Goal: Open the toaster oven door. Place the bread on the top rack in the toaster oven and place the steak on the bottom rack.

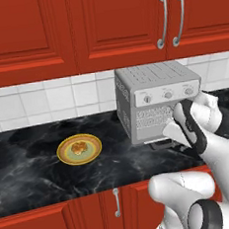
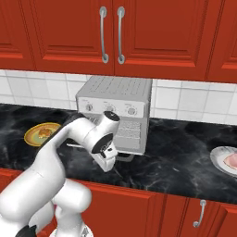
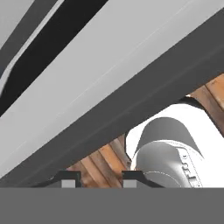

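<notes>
The silver toaster oven (image 1: pixel 155 83) (image 2: pixel 115 92) stands on the black counter against the wall. Its door (image 1: pixel 159 144) (image 2: pixel 125 156) is upright and shut. In the hand view the door (image 3: pixel 87 87) runs slantwise as a silver frame with a black window. My gripper (image 1: pixel 169 135) (image 2: pixel 109 164) (image 3: pixel 99 179) sits at the door's lower edge, its tips a little apart with nothing visible between them. The bread (image 1: pixel 79 148) (image 2: pixel 44 133) lies on a yellow-rimmed plate to the left. The steak (image 2: pixel 232 160) lies on a white plate at the far right.
Red wall cabinets (image 1: pixel 103 28) hang just above the oven. Red base cabinets (image 2: pixel 152 208) front the counter (image 1: pixel 32 164). The yellow-rimmed plate (image 1: pixel 63 152) and the white plate (image 2: pixel 217 157) flank the oven. A wooden floor (image 3: pixel 100 164) shows past the door's edge.
</notes>
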Available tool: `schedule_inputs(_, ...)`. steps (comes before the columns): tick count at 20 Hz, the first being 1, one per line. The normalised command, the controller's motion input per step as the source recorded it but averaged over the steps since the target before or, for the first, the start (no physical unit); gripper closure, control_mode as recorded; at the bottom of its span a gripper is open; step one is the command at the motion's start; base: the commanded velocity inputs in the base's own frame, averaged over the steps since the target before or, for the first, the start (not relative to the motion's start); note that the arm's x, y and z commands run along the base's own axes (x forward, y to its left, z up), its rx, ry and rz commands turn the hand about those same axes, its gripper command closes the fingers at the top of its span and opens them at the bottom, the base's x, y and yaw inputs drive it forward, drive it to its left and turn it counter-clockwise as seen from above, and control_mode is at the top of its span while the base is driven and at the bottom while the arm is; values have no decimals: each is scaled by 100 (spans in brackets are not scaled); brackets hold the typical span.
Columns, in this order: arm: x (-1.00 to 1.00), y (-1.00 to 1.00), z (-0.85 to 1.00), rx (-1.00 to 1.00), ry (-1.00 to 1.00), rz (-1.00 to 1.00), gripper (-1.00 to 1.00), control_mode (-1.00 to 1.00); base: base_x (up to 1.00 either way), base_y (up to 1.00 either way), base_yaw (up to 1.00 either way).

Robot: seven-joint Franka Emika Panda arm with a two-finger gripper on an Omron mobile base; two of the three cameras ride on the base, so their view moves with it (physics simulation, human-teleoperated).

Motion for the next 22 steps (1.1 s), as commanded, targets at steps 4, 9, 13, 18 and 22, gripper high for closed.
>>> schedule_inputs(4, -14, 0, 74, 5, 0, 0, -100, -100, 0, 0, 0)
schedule_inputs(9, 23, 11, 100, 15, 0, 0, -100, -100, 0, 0, 0)
schedule_inputs(13, 98, 7, 39, 10, 0, -7, -100, -100, 0, 0, 0)
schedule_inputs(18, 86, 2, -75, -3, 4, 4, -100, -100, 0, 0, 0)
schedule_inputs(22, -6, -28, -100, 1, 1, 15, -100, -100, 0, 0, 0)
